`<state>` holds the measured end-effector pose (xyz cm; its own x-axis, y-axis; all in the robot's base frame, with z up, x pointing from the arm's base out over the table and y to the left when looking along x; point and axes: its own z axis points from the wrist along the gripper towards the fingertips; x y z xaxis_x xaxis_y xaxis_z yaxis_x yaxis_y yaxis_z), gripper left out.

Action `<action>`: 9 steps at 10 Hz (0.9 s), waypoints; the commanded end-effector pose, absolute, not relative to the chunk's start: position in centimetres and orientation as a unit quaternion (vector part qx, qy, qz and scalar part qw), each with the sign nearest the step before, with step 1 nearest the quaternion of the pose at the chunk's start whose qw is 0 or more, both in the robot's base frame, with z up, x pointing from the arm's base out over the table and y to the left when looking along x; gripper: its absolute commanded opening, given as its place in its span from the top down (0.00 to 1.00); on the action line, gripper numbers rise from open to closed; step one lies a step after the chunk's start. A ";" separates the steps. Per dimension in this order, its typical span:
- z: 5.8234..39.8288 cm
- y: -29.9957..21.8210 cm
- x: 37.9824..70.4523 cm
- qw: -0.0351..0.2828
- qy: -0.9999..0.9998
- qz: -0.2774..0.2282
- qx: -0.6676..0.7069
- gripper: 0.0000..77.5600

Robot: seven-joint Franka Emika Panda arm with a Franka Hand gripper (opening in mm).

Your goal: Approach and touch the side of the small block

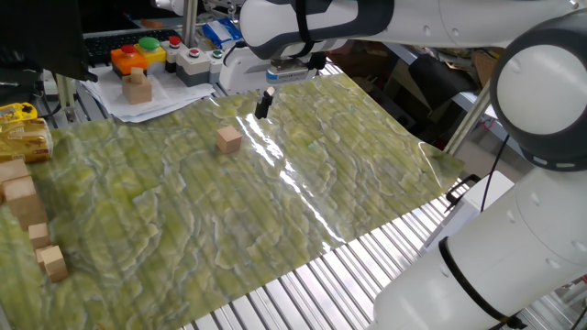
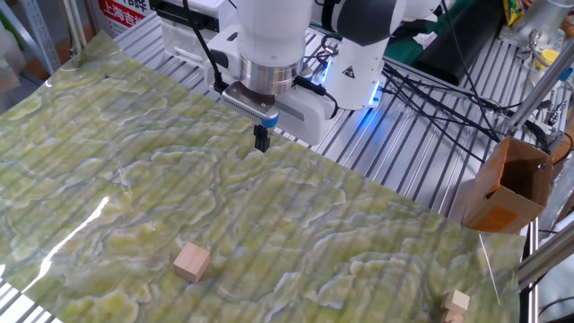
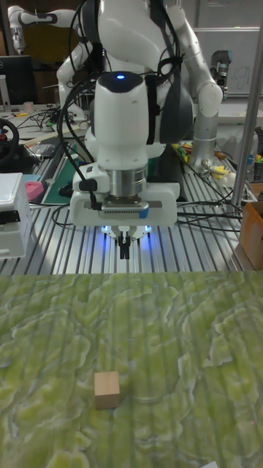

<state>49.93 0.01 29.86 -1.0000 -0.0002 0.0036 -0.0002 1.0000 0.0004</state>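
The gripper (image 2: 262,141) hung high over the far part of the green patterned mat (image 2: 108,179), close to the robot's base, its 2 dark fingers pressed together with no gap visible between them and nothing held. In the tall fixed view it (image 3: 126,251) pointed straight down and appeared in the picture just above the mat's back edge.

The small block (image 1: 228,139) sat alone on the mat, well apart from the gripper — out ahead of it, away from the base, and a little off to one side. It (image 2: 192,262) rested flat on one face, with open mat on all sides, so every side face looked reachable. In the tall fixed view the block (image 3: 107,389) lay below and slightly left of the fingers.

Judging by its look, the block was plain light wood: stiff, light, and free to slide on the glossy mat. A touch only needed the fingertips brought against a vertical face near mid-height; a firm push would probably skid it or tip it, so a slow, low approach seemed wise. The approach looked barely begun.

Other wooden pieces stood far off from the gripper — a 2-tier stack (image 1: 138,86) on paper beyond the mat, and a cluster of blocks (image 1: 27,215) at the mat's edge.
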 end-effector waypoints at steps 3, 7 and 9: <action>29.9 0.0 49.9 0.127 -0.985 -0.119 -0.007 1.00; 29.9 -0.1 50.0 0.118 -0.987 -0.108 0.011 1.00; 30.0 -0.3 51.1 0.120 -0.987 -0.103 0.017 1.00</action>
